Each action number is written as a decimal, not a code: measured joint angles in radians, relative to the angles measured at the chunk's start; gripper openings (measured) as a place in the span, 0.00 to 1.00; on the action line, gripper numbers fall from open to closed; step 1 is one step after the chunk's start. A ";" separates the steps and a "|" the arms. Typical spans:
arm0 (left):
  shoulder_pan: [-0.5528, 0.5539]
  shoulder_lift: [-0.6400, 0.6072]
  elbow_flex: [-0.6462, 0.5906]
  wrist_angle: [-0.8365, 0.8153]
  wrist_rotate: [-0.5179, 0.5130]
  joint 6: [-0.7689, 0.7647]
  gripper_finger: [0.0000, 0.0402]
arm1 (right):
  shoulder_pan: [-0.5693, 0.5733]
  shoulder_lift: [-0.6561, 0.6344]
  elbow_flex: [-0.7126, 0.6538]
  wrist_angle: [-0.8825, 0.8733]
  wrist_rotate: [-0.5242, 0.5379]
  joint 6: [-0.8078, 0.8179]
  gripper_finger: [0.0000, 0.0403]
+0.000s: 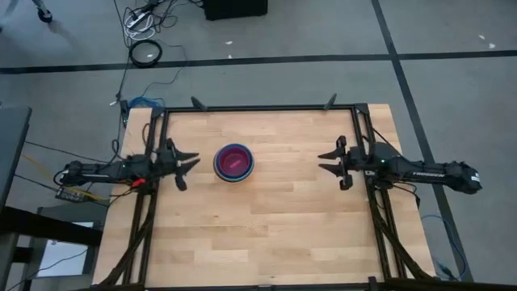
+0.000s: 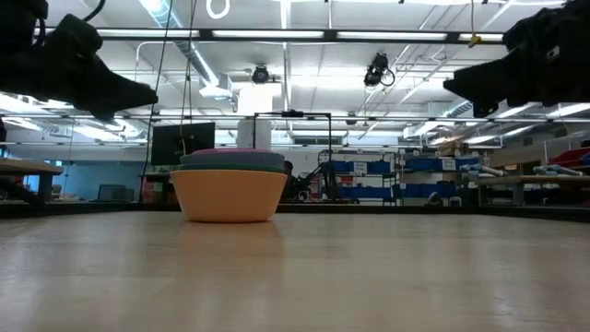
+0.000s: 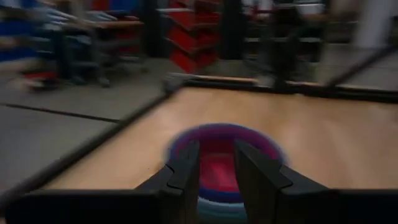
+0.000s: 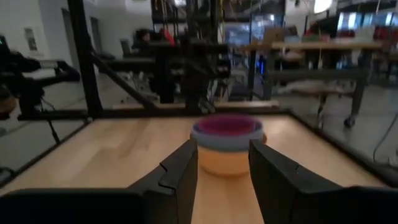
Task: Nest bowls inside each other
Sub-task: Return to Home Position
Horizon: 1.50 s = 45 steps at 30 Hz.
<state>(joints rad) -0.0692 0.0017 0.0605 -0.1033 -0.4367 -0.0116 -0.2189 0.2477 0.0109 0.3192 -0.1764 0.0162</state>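
Note:
The bowls [image 1: 234,162] stand nested in one stack on the table, left of its middle. The stack rests on the base of an orange outer bowl [image 2: 229,198]; blue-grey and purple rims and a pink-red inside [image 4: 227,124] show above it. My left gripper [image 1: 194,159] hovers level just left of the stack, open, fingers pointing at it [image 3: 216,148]. My right gripper [image 1: 321,162] hovers level well to the stack's right, open, also facing it [image 4: 224,149]. Neither touches the bowls.
A dark frame [image 1: 258,108] runs along the table's far edge and down both sides by the arm bases. Bare wooden tabletop [image 1: 266,234] lies around the stack. Cables and a coil [image 1: 146,52] lie on the floor beyond the table.

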 joint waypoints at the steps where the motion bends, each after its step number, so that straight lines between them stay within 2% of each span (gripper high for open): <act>1: 0.000 0.000 0.001 -0.011 0.042 -0.015 0.26 | -0.003 0.004 0.000 -0.016 0.000 0.002 0.33; 5: 0.000 0.000 0.002 -0.014 0.112 -0.049 0.26 | -0.006 0.011 0.000 -0.067 0.000 0.007 0.33; 45: 0.000 0.005 0.002 -0.014 0.109 -0.046 0.26 | -0.005 0.014 0.000 -0.063 0.000 0.008 0.33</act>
<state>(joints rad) -0.0692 0.0063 0.0624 -0.1177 -0.3282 -0.0578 -0.2241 0.2619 0.0109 0.2558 -0.1764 0.0238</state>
